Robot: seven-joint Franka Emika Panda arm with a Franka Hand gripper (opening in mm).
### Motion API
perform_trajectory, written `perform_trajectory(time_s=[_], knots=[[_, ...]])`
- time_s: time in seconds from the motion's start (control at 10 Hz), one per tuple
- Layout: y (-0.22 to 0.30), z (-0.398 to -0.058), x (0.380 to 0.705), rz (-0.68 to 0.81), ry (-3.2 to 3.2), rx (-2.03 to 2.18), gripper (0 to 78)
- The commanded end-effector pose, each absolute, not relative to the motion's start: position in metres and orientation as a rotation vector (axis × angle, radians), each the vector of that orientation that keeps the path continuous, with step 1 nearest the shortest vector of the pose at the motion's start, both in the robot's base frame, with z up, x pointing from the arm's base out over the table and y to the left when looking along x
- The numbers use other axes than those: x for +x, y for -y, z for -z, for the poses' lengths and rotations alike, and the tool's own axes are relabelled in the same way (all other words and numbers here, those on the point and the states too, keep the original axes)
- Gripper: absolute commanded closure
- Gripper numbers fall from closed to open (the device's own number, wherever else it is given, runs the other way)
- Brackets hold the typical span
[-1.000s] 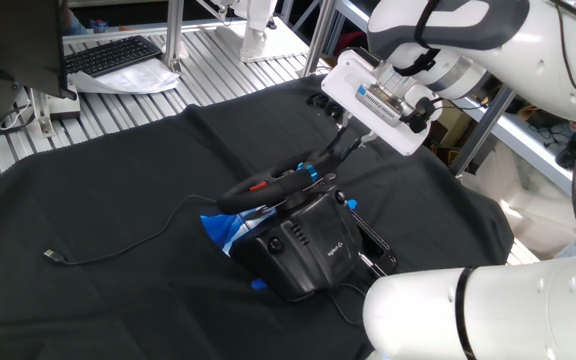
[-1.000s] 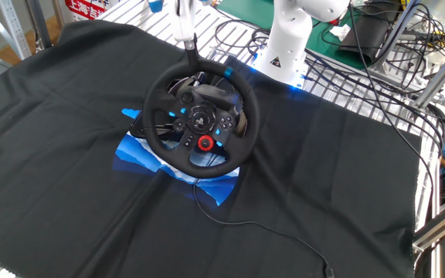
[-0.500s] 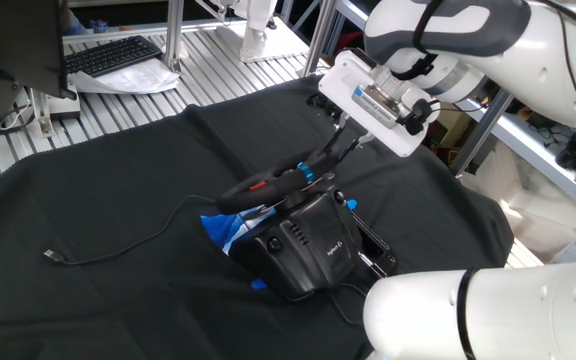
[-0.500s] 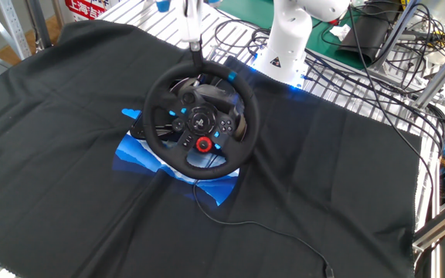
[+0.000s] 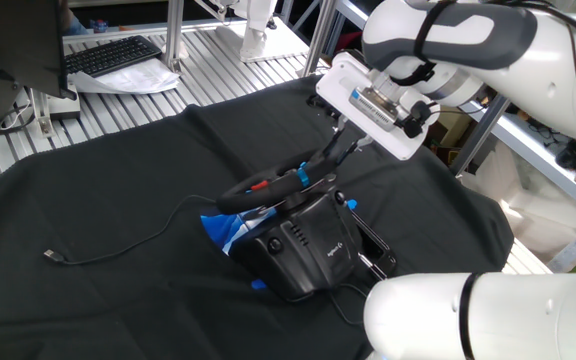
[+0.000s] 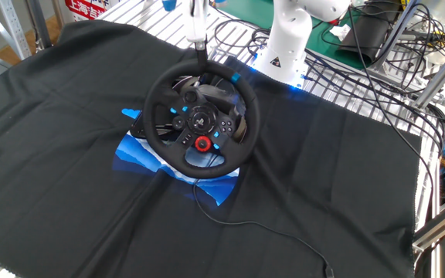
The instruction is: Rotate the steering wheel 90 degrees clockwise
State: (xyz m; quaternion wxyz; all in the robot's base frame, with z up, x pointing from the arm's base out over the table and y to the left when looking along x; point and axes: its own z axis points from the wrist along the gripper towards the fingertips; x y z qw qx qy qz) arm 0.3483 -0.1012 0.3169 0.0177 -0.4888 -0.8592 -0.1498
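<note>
jaws (image 6: 201, 59) shifted right, at steering wheel (image 6: 201, 121) top rim

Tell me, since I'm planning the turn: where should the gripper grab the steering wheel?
Grip the steering wheel at its far top rim, near the blue stripe, where the gripper already is. Come from above, one finger inside and one outside: the rim is thin, tilted and clear there.

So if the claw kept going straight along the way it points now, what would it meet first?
Most likely the steering wheel: the claw points down at the rim's top edge, and already looks to be at it. Whether it is touching is unclear.
</note>
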Motion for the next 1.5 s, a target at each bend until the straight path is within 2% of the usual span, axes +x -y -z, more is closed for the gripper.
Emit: perform_trajectory(time_s=[0.1, 1.5], knots=[[0.097, -0.319, 0.344, 0.444, 2.689, -1.509, 76.4], [0.064, -0.306, 0.326, 0.425, 2.704, -1.644, 76.4]])
